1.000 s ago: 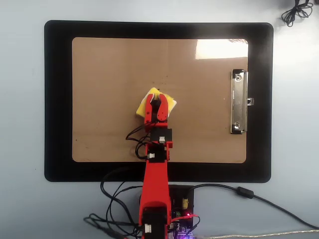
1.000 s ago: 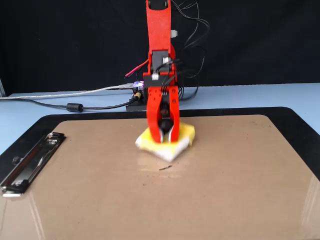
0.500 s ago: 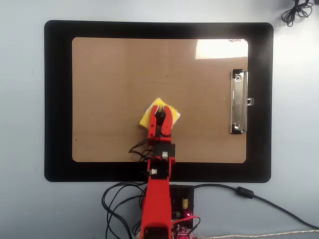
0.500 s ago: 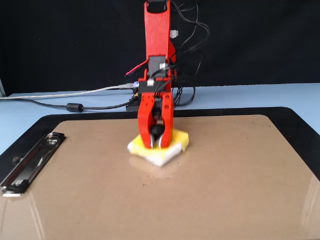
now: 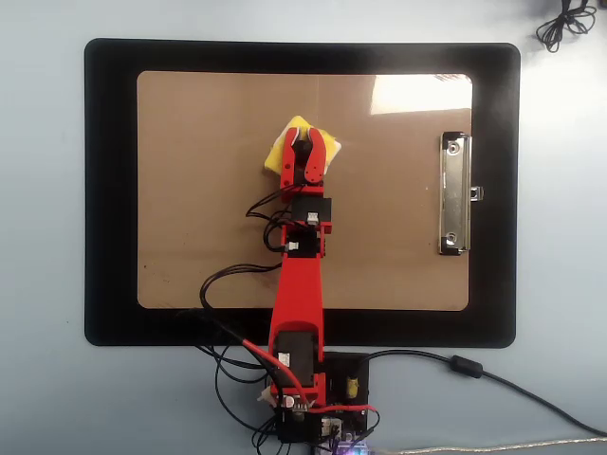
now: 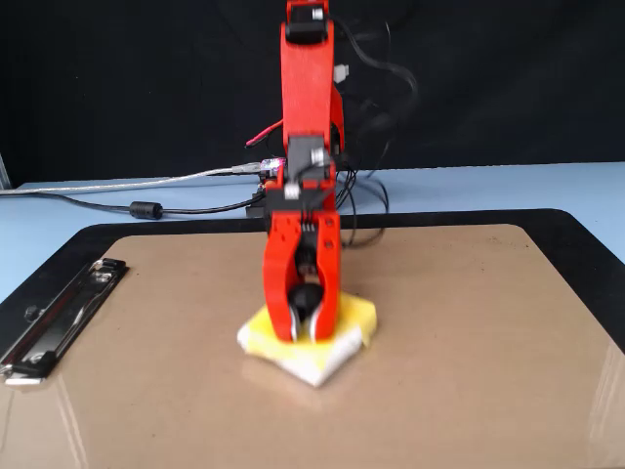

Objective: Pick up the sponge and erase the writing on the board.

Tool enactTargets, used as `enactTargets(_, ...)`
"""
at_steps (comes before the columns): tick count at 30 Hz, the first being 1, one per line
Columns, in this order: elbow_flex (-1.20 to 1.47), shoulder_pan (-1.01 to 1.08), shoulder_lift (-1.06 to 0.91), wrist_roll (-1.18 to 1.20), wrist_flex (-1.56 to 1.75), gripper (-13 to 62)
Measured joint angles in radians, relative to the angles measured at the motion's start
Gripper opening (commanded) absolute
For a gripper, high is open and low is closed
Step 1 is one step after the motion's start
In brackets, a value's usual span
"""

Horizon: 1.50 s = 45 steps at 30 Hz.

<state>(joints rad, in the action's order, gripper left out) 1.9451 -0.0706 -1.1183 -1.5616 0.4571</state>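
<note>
The yellow sponge (image 5: 283, 148) with a white edge lies flat on the brown board (image 5: 209, 218), in its upper middle in the overhead view. My red gripper (image 5: 305, 138) points down onto the sponge, its two jaws closed on the sponge itself. In the fixed view the gripper (image 6: 307, 330) stands on the sponge (image 6: 356, 315), which rests on the board (image 6: 469, 371). No writing shows on the board; the sponge and arm cover part of it.
The board's silver clip (image 5: 455, 194) is at the right in the overhead view and at the left in the fixed view (image 6: 59, 313). A black mat (image 5: 109, 190) lies under the board. Cables (image 5: 223, 355) and the arm's base sit at the near edge.
</note>
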Motion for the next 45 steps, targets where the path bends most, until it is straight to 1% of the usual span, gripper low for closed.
enactTargets(2, 0.015, -0.011, -0.003, 0.000, 0.020, -8.0)
enactTargets(4, 0.120, -0.021, -0.080, 0.000, 0.021, -8.0)
enactTargets(7, 0.380, -0.060, -0.272, 0.000, 0.020, -8.0)
enactTargets(9, 0.592, -0.092, -0.462, 0.000, 0.014, -8.0)
enactTargets(11, 0.672, -0.120, -0.575, 0.003, -0.005, -8.0)
enactTargets(13, 0.709, -0.132, -0.638, 0.008, -0.011, -8.0)
enactTargets(14, 0.709, -0.141, -0.638, 0.005, -0.011, -8.0)
enactTargets(16, 0.635, -0.163, -0.566, 0.005, -0.011, -8.0)
enactTargets(18, 0.465, -0.183, -0.425, 0.005, -0.012, -8.0)
enactTargets(20, 0.241, -0.189, -0.221, 0.000, -0.005, -8.0)
enactTargets(22, 0.163, -0.190, -0.124, -0.002, 0.025, -8.0)
enactTargets(23, 0.155, -0.190, -0.106, 0.000, 0.041, -7.9)
enactTargets(25, 0.166, -0.192, -0.129, 0.000, 0.049, -8.0)
enactTargets(27, 0.249, -0.209, -0.209, 0.000, 0.041, -8.0)
enactTargets(31, 0.411, -0.288, -0.443, 0.006, -0.015, -8.0)
enactTargets(32, 0.425, -0.325, -0.531, 0.005, -0.035, -8.0)
enactTargets(35, 0.426, -0.436, -0.664, 0.003, -0.037, -8.0)
enactTargets(39, 0.430, -0.678, -0.687, -0.015, -0.041, -7.9)
enactTargets(45, 0.434, -0.867, -0.666, -0.038, -0.043, -7.8)
